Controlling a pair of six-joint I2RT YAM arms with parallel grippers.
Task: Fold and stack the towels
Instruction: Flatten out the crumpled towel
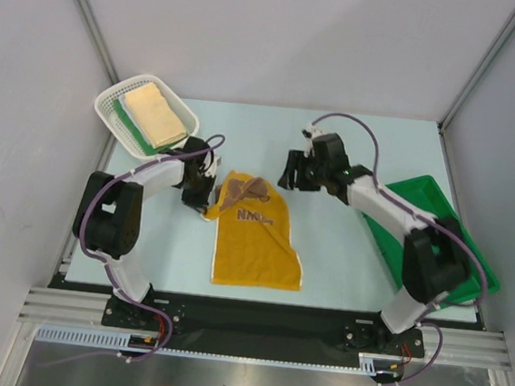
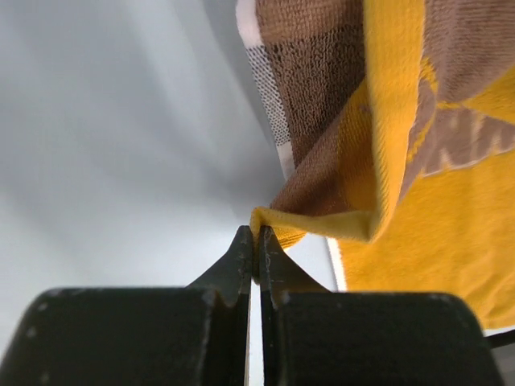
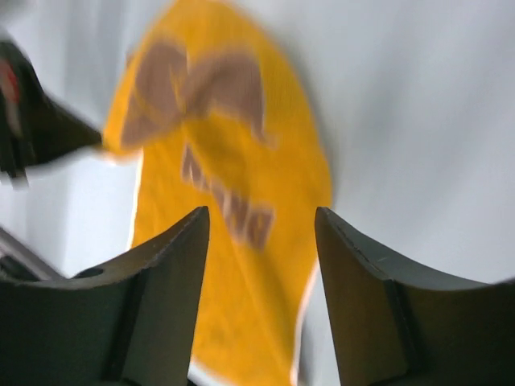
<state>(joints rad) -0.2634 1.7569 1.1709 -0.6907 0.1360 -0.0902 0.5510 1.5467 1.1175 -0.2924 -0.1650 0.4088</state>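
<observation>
We see orange-yellow towel lying on pale desk, brown lettering up, far end bunched. Left tool right at its far-left corner, touching cloth. Right tool off beyond far-right corner, apart from cloth, fingers spread. We spot white basket far left, cream towel folded inside, green towel beneath. Green tray at right edge, right arm crossing over it.

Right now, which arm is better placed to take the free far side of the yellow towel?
The right. The left gripper is shut on the yellow towel at its far left corner, so it is occupied. The right gripper is open and empty, hanging just past the towel's far right side.
</observation>
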